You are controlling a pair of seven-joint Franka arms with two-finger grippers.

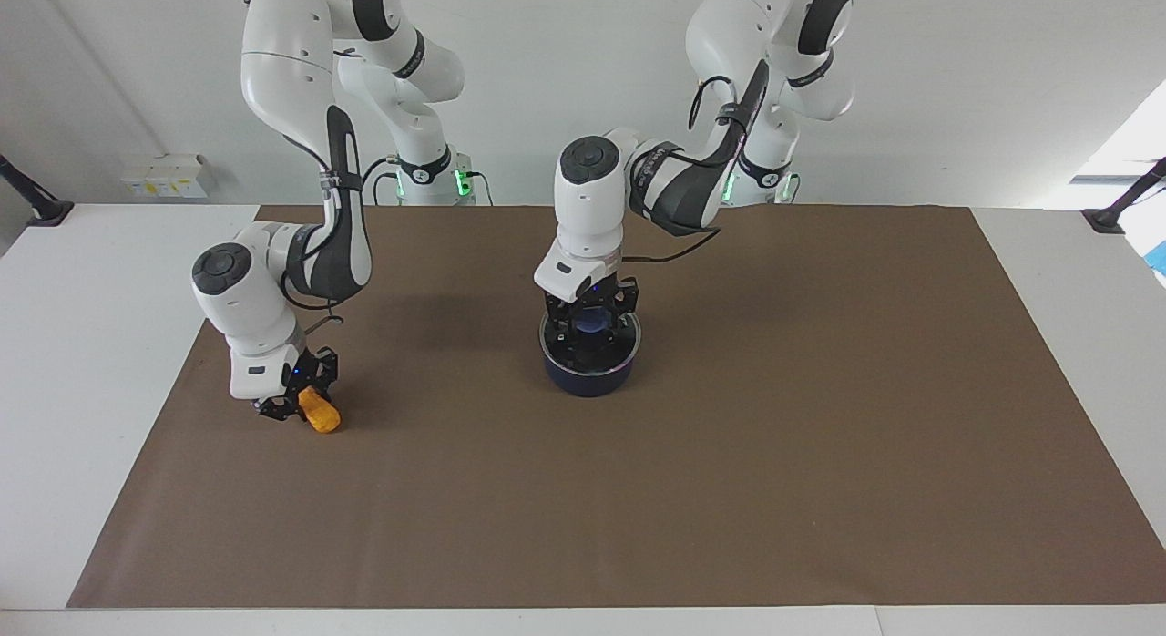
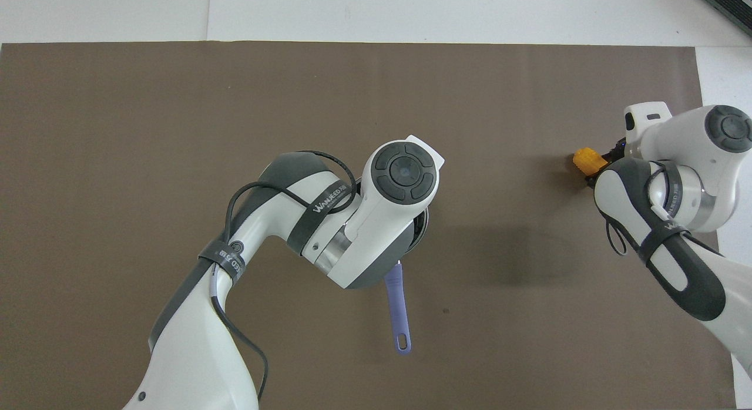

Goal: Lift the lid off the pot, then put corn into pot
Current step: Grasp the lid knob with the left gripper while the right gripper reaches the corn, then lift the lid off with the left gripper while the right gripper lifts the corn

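The pot [image 1: 589,367] sits on the brown mat [image 1: 820,454] near the middle of the table [image 1: 91,344], a dark navy saucepan whose long blue handle [image 2: 398,313] points back toward the robots, as the overhead view shows. The lid [image 1: 592,340] lies on the pot's rim, its thin metal edge visible around the top and its blue knob [image 1: 594,324] showing at the centre.

The left gripper [image 1: 590,324] is down over the lid, its black fingers standing on either side of the knob. They are still wide apart around the knob, not yet closed on it. From overhead the left arm's wrist covers nearly all of the pot and lid, leaving only the handle and a sliver of rim in sight.

The corn [image 1: 320,410] is well apart from the pot, toward the right arm's end of the table and close to the mat's edge. The right gripper [image 1: 293,405] is low over the mat there, and its fingers pinch one end of the orange-yellow cob while the other end sticks out toward the pot's side. Whether the corn rests on the mat or hangs just above it I cannot tell.
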